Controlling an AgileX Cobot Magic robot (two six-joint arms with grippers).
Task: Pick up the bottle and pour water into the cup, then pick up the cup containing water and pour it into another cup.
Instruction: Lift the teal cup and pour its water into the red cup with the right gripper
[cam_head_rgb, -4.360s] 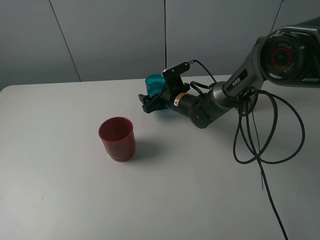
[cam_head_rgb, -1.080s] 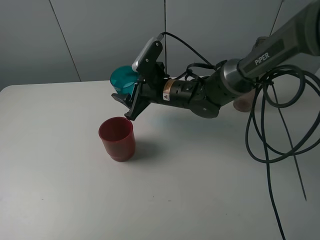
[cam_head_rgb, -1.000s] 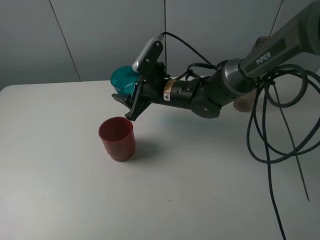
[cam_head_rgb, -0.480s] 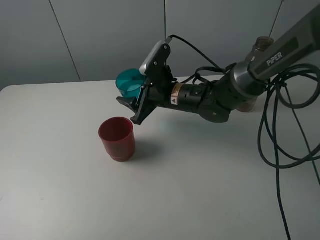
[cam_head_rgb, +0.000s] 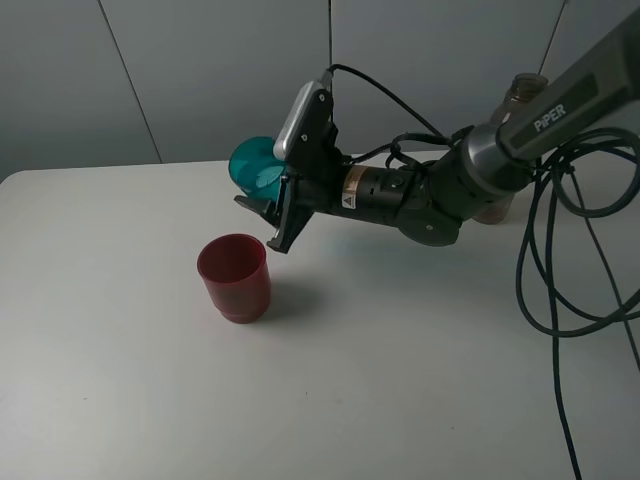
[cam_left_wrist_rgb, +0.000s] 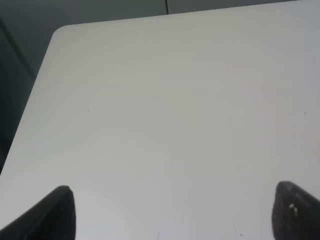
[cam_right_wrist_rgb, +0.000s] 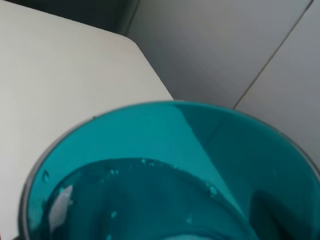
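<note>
My right gripper (cam_head_rgb: 268, 216) is shut on the teal-blue cup (cam_head_rgb: 254, 165) and holds it in the air, tipped with its mouth facing left. It hangs just above and to the right of the dark red cup (cam_head_rgb: 234, 277), which stands upright on the table. In the right wrist view the teal cup (cam_right_wrist_rgb: 165, 170) fills the frame, with water pooled inside. The top of the grey-brown bottle (cam_head_rgb: 526, 88) shows behind the right arm at the back right. My left gripper (cam_left_wrist_rgb: 177, 217) is open over bare table, away from all of these.
The white table (cam_head_rgb: 120, 380) has a rounded far-left corner (cam_left_wrist_rgb: 62, 31). Black cables (cam_head_rgb: 545, 290) loop down from the right arm over the table's right side. A grey panelled wall stands behind.
Over the last seconds the right gripper lifted the teal cup off the table and carried it left to the red cup. In the last half second the cup tipped further over.
</note>
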